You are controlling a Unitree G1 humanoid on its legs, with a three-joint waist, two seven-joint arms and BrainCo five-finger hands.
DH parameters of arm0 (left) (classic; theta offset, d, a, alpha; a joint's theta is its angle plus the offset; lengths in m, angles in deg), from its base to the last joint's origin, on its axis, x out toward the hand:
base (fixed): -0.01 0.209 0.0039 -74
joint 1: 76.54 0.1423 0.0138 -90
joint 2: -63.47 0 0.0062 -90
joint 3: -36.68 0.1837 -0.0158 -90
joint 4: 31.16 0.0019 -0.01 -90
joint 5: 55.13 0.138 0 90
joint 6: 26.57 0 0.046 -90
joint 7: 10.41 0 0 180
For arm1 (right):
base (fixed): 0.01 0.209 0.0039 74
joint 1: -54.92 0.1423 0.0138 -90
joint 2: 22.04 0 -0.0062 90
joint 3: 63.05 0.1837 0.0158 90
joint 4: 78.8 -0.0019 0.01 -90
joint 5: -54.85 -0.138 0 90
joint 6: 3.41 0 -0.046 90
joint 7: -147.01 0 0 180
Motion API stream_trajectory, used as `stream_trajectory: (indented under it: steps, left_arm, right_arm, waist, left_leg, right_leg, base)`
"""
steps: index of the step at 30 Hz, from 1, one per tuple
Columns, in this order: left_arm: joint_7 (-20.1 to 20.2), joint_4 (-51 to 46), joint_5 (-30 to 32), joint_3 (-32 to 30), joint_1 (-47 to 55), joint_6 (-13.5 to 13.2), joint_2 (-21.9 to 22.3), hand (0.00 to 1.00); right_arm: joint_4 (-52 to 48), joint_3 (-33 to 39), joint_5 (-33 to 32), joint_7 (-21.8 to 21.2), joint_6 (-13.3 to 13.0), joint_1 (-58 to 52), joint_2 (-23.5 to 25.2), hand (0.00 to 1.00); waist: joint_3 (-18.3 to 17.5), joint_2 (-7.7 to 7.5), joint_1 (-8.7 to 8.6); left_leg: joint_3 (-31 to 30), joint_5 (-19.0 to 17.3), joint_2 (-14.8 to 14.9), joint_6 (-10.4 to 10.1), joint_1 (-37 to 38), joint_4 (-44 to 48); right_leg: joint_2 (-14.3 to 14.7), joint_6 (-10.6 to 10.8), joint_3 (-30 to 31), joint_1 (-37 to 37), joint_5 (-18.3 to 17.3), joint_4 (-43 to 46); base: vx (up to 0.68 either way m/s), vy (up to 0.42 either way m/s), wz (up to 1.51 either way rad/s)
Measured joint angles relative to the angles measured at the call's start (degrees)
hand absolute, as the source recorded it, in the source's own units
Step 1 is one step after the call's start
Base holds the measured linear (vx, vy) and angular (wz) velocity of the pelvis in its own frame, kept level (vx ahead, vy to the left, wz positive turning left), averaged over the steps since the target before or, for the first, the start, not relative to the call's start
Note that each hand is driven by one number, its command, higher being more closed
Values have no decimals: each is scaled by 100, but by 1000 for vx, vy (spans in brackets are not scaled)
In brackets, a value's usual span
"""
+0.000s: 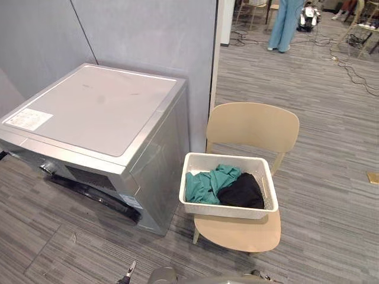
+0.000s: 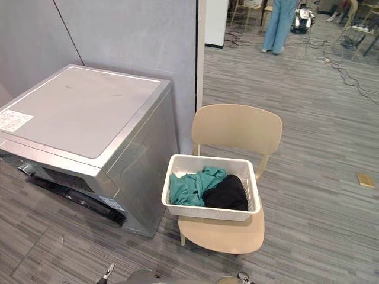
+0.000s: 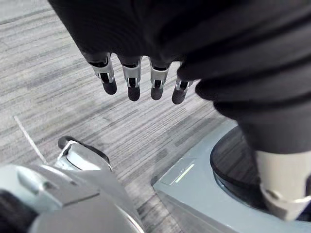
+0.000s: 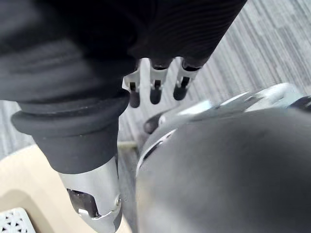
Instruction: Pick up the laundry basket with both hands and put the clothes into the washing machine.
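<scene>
While the basket (image 1: pixel 225 208) sits on the chair (image 1: pixel 251 124) seat, neither hand is on it. Left hand (image 3: pixel 130 80) hangs over the floor by the washer's front, fingers straight and apart, nothing held. Right hand (image 4: pixel 155 85) hangs the same way, fingers loose, empty, near the chair seat. Basket holds a teal garment (image 1: pixel 207 183) and a black one (image 1: pixel 243 192), both below the rim, so a level lift shouldn't spill them. Chair keeps the basket off the floor at a reachable height, just beside the washer (image 1: pixel 95 109), which backs onto the partition (image 1: pixel 148 35). Basket is at the washer's side panel, not its front, so the load likely has to go round. Dark round door (image 3: pixel 233 165) visible; can't tell if open. Grasp not started; next needs one hand on each short side of the rim. Person (image 1: pixel 284 23) well apart at the back.
</scene>
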Motion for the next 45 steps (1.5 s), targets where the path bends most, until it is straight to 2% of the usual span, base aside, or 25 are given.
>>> stream_trajectory:
  steps: [1, 2, 3, 4, 5, 8, 10, 13, 15, 17, 19, 21, 24, 25, 26, 27, 30, 32, 36, 37, 41, 45]
  left_arm:
    - [-2, 1, 31, 2, 12, 1, -2, 0]
    - [-4, 34, 76, -1, 36, 3, 15, 0]
    - [-5, 83, 98, 17, 20, 1, 13, 0]
    - [-4, 98, 106, 30, 16, 1, 3, 0]
    - [7, 110, 133, 72, 22, -2, -45, 0]
    - [105, 130, 137, 240, -99, -3, -153, 0]
    - [112, 157, 140, 244, -239, -2, -144, 0]
    - [103, 166, 135, 237, -210, -1, -44, 0]
    - [99, 166, 135, 244, -198, -1, -27, 0]
    - [94, 108, 139, 331, -232, -3, -35, 0]
    - [87, 66, 139, 427, -231, -7, -79, 0]
    - [80, 15, 146, 486, -223, -6, -178, 0]
    - [78, -67, 203, 630, -225, -8, -244, 0]
    - [78, -84, 204, 649, -238, -10, -250, 0]
    - [78, -147, 255, 723, -263, -24, -254, 0]
    - [74, -210, 268, 802, -312, -28, -256, 0]
    - [-4, -256, 343, 892, -395, -25, -219, 0]
    - [-39, -250, 356, 931, -366, -20, -164, 0]
    - [-40, -312, 310, 1082, -388, -51, -169, 0]
    - [-41, -349, 259, 1153, -418, -131, -170, 0]
    - [-45, -484, 121, 1221, -480, -171, -198, 0]
    - [-143, -526, 16, 1321, -490, -216, -214, 0]
  right_arm:
    - [20, -112, 5, 0, 2, 23, 5, 0]
    - [17, -352, 56, -2, 13, 176, 23, 0]
    - [-19, -434, 38, -19, 0, 161, -35, 0]
    - [-9, -464, 34, -21, -7, 137, -44, 0]
    - [34, -576, 29, -22, -42, 91, -45, 0]
    - [66, -746, 2, -81, -42, 85, -49, 0]
    - [70, -700, -15, -101, -44, 93, -97, 0]
    - [-88, -783, -20, -77, -25, 90, -237, 0]
    - [-629, -983, -19, -22, -24, 15, -300, 0]
    - [-1828, -1125, 65, 29, -43, -126, -334, 0]
    - [-2454, -1213, 220, 87, -54, -166, -387, 0]
    - [-3141, -1226, 615, 147, -68, -168, -482, 0]
    - [-3972, -1344, 1107, 156, -82, -29, -796, 0]
    - [-4121, -1368, 1219, 160, -105, 70, -893, 0]
    - [-4342, -1430, 1457, 186, -190, 280, -1137, 0]
    - [-4479, -1440, 1713, 280, -284, 576, -1358, 0]
    - [-4404, -1665, 1969, 412, -313, 1361, -1935, 0]
    - [-3960, -2306, 2028, 406, -394, 2183, -2467, 0]
    - [-3134, -3276, 2074, 386, -470, 3204, -2843, 0]
    - [-2924, -3528, 2073, 369, -501, 3458, -2973, 0]
    - [-2574, -3755, 2073, 273, -501, 3914, -3039, 0]
    - [-2543, -4009, 2073, 248, -497, 3947, -3031, 0]
  waist:
    - [-21, -1, 19]
    - [-10, 157, 27]
    - [-2, 184, -6]
    - [-6, 169, 0]
    - [-17, 106, -1]
    - [-98, -71, -11]
    - [-58, 21, -7]
    - [-61, 98, 18]
    - [-82, 124, 13]
    - [-77, 100, 0]
    - [-90, 96, 2]
    - [-59, -28, 10]
    - [23, 1, 4]
    - [73, -46, 1]
    - [238, 83, 1]
    - [358, 84, 6]
    - [733, 269, 19]
    - [978, 395, 119]
    - [1236, 436, 258]
    - [1316, 442, 345]
    - [1611, 422, 352]
    - [1655, 421, 421]
  left_leg:
    - [85, 3, 38, 20, -19, -102]
    - [267, 111, 282, 128, 80, -302]
    - [318, 251, 363, 116, 306, -583]
    - [342, 342, 377, 133, 445, -734]
    - [375, 471, 354, 94, 684, -1017]
    - [405, 883, 108, -8, 813, -1625]
    - [263, 1122, 74, -47, 853, -1867]
    - [-14, 1188, 95, -41, 1069, -2102]
    - [-7, 1187, 93, -42, 1116, -2195]
    - [-5, 1187, 70, -42, 1091, -2236]
    - [-8, 1188, 45, -42, 1054, -2254]
    - [-33, 1225, 6, -21, 991, -2302]
    - [-171, 1284, -52, -9, 705, -2276]
    - [-219, 1300, -62, -2, 645, -2260]
    - [-336, 1324, -71, 4, 480, -2186]
    - [-428, 1396, -78, 7, 308, -2156]
    - [-630, 1566, -71, -19, 63, -2197]
    - [-648, 1650, -13, -64, -76, -2226]
    - [-669, 1789, 20, -93, -162, -2381]
    - [-670, 1803, 10, -86, -264, -2381]
    - [-804, 1915, -50, -77, -448, -2389]
    - [-887, 1967, -78, -77, -529, -2390]
  right_leg:
    - [67, -132, -39, -2, 305, -146]
    - [281, 9, -329, -134, 347, 194]
    - [493, 442, -526, -253, -284, 1214]
    - [628, 528, -520, -228, -536, 1514]
    - [881, 533, -461, -96, -880, 1609]
    - [932, 636, -301, 72, -1015, 934]
    - [968, 671, -319, 98, -1013, 757]
    - [1079, 685, -305, 283, -993, 610]
    - [1089, 705, -294, 312, -980, 573]
    - [1095, 734, -253, 292, -829, 359]
    - [1087, 762, -243, 299, -762, 239]
    - [1068, 770, -271, 294, -686, 91]
    - [1027, 781, -342, 167, -619, -9]
    - [1018, 778, -382, 158, -617, -9]
    - [1007, 774, -495, 67, -613, 0]
    - [1002, 759, -586, -18, -589, 3]
    - [1019, 727, -753, -162, -531, -4]
    - [1070, 692, -790, -296, -486, -1]
    - [1104, 635, -827, -435, -435, -2]
    - [1095, 638, -823, -532, -402, -2]
    - [1040, 642, -926, -625, -343, -11]
    - [1036, 610, -936, -640, -240, -98]
  base:
    - [-142, 117, -90]
    - [-97, 72, -74]
    - [-72, 35, -65]
    - [-1, 26, -37]
    - [11, 11, -30]
    - [43, -32, -7]
    - [91, -89, 19]
    - [65, -62, -1]
    - [9, -19, -13]
    - [-2, 31, -11]
    - [-3, 42, -4]
    - [-6, 32, 6]
    - [2, 23, 20]
    - [-25, 8, 36]
    - [-45, -2, 46]
    - [-58, -9, 49]
    - [-82, -26, 36]
    - [-74, -45, 6]
    - [-55, -35, 4]
    - [-65, 21, 7]
    - [-55, 21, 19]
    - [-45, 13, 7]
